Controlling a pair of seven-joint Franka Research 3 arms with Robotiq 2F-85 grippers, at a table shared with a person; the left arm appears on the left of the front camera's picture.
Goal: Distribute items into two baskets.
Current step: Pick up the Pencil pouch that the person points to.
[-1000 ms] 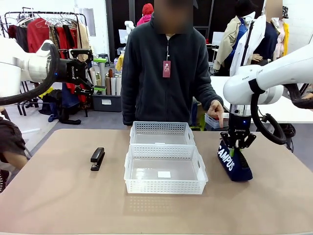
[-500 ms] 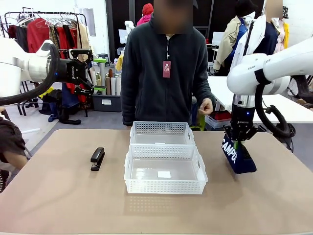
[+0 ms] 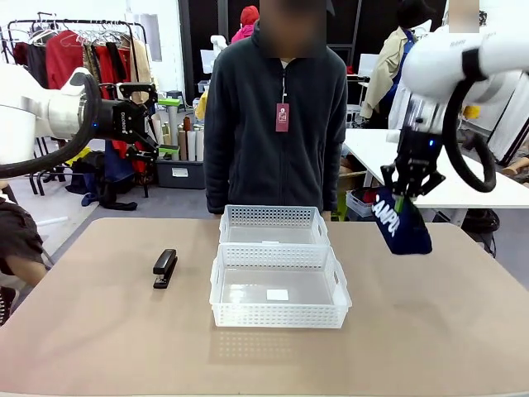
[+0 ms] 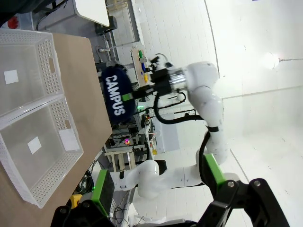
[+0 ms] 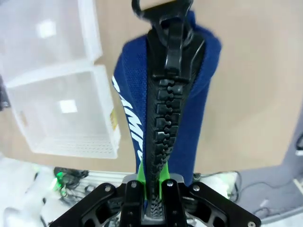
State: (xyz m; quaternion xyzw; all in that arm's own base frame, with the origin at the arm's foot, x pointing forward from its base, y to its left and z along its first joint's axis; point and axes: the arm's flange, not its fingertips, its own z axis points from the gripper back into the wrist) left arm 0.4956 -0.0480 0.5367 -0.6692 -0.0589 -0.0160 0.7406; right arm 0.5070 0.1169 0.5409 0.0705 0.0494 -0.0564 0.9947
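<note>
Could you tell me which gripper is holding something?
The right gripper, shut on the navy-blue soft zip pouch in mid-air; the left gripper hangs open, empty.

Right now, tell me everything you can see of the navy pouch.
The navy pouch is soft, woven-looking fabric with white CAMPUS lettering on one side. A chunky black zip runs along its top edge, looks closed, and ends in a black pull. It hangs tilted in the air above the right part of the table, apart from the near basket. The right tool is shut on its zip edge; nothing else touches it.
</note>
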